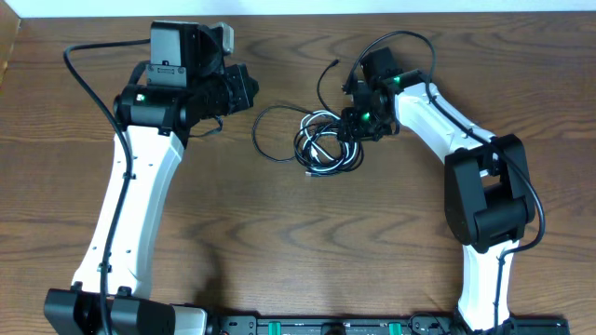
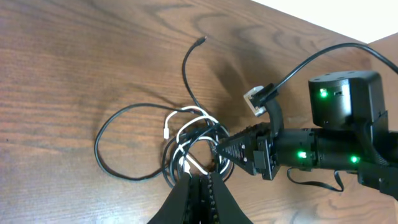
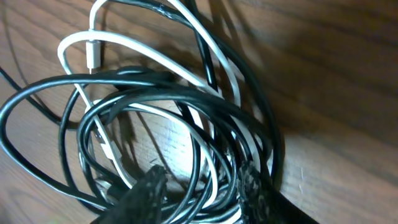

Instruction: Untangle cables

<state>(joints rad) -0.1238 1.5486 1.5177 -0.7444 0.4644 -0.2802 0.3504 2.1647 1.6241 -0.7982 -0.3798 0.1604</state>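
Note:
The black cable (image 1: pixel 264 147) and the white cable (image 1: pixel 319 133) lie tangled in one coil at the table's middle. A loose black loop runs out to the left, and a free black end (image 1: pixel 334 64) points to the back. My right gripper (image 1: pixel 346 127) is down on the coil's right side. In the right wrist view its fingers (image 3: pixel 200 182) are open and straddle several black (image 3: pixel 37 93) and white (image 3: pixel 124 46) strands. My left gripper (image 1: pixel 248 87) is shut and empty, hovering left of the coil. Its closed fingers (image 2: pixel 199 183) show in the left wrist view, with the coil (image 2: pixel 186 134) beyond them.
The right arm's thick black wire (image 1: pixel 410 37) arcs above its wrist. The left arm's wire (image 1: pixel 84 74) hangs at the far left. A white wall edge (image 1: pixel 298 7) runs along the back of the wooden table (image 1: pixel 279 242).

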